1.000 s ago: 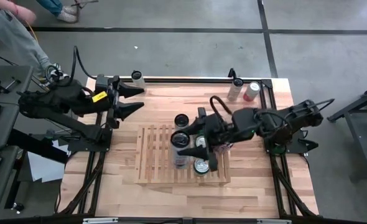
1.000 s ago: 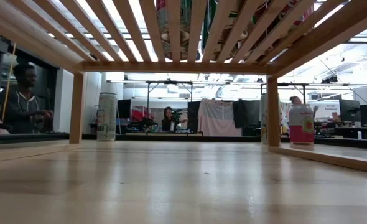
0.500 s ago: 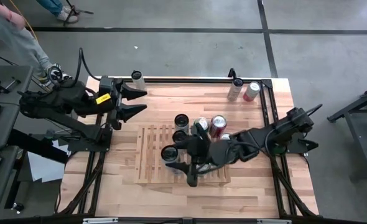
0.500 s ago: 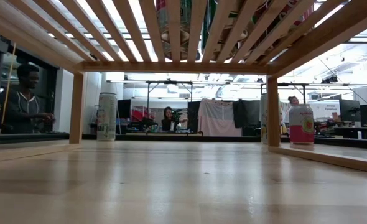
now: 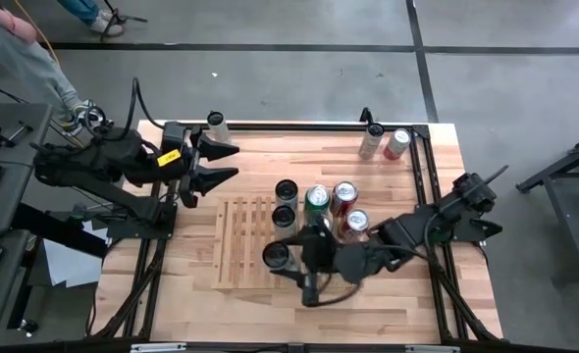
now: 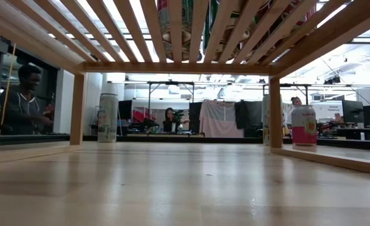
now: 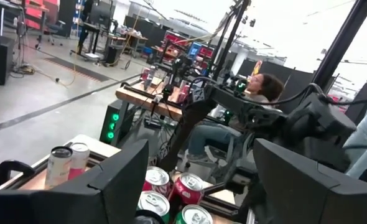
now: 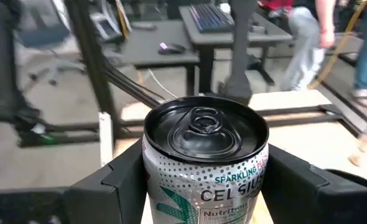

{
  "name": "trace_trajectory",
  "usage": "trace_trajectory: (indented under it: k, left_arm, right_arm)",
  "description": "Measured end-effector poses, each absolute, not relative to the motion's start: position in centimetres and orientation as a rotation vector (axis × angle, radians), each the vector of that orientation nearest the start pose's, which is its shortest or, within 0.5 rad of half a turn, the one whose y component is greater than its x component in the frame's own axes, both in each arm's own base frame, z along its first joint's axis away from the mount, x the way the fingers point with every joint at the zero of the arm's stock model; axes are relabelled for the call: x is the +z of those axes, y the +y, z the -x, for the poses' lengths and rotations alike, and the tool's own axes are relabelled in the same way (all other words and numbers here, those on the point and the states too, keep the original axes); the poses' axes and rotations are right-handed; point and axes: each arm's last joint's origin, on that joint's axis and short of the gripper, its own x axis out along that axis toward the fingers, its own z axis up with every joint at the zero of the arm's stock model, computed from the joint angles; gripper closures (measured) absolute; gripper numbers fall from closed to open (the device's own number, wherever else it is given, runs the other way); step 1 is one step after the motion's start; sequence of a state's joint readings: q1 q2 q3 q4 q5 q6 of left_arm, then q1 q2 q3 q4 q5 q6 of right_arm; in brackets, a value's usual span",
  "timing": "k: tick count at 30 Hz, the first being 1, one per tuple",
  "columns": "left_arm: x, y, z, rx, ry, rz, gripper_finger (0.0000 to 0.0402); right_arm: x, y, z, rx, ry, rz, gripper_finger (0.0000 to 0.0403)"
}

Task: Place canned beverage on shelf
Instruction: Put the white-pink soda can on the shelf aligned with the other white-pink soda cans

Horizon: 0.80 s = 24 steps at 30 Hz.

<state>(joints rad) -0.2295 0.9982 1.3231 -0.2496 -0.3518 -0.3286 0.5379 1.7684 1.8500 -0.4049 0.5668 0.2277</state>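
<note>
One can [image 8: 205,155] clamped in right gripper [image 8: 202,180], above shelf [image 5: 240,245]

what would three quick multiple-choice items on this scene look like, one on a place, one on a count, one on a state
1. Where is the left gripper?
A. over the shelf
B. off the shelf, at the table's far left
C. beside the two corner cans

2. How many cans stand at the table's far right corner?
A. one
B. two
C. four

3. What is the right gripper doing?
A. holding a can
B. open and empty
C. gripping a slat

Answers: 1 B, it hangs clear of the shelf. 2 B, a pale can and a red can. 3 A, its fingers flank the held can.
</note>
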Motion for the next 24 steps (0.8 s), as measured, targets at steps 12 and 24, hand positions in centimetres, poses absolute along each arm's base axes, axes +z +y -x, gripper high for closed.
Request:
trace_trajectory:
  k: [12,24]
  left_arm:
    - [46.8,-3.3,-18.4,0.108,-0.101,0.328,0.0123]
    - [46.9,-3.2,-18.2,0.108,-0.106,0.331,0.0123]
  right_arm:
    - [41.1,18.8,-34.9,-0.086,0.296,-0.01,0.0165]
    - [41.3,16.2,-36.0,-0.083,0.301,0.025,0.0165]
